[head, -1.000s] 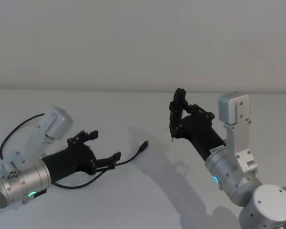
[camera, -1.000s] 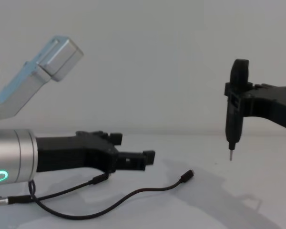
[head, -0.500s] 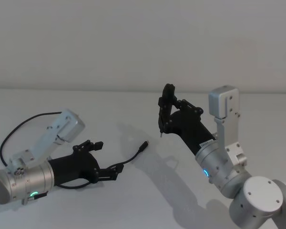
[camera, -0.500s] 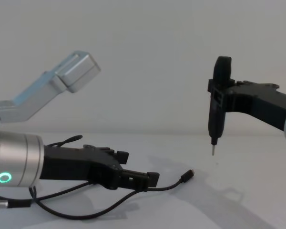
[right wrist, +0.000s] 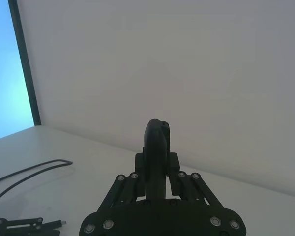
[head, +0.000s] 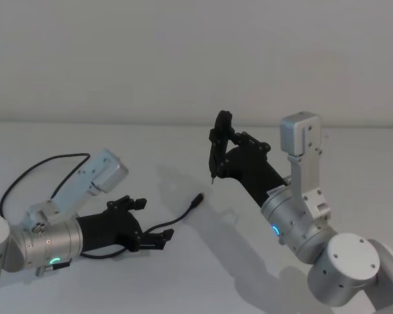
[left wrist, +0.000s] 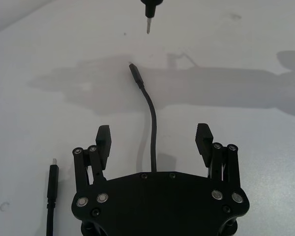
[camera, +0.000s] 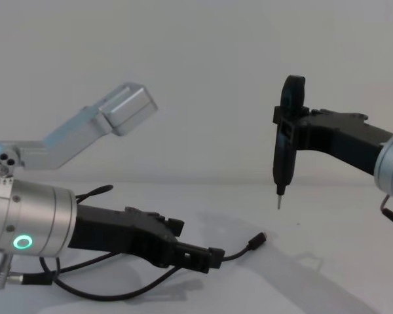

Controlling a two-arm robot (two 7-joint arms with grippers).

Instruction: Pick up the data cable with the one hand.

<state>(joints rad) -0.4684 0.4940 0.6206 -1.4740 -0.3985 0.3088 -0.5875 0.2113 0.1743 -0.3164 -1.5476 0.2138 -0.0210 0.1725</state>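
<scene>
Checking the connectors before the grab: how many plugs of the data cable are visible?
2. One plug lies on the table ahead of the open left claw; the other plug lies beside that claw.

No writing, label, brand or number can be read anywhere.

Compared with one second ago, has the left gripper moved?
Yes. In the chest view the left gripper, fingers open, has dropped nearer the table, closing on the data cable, whose free plug lies where it was.
</scene>
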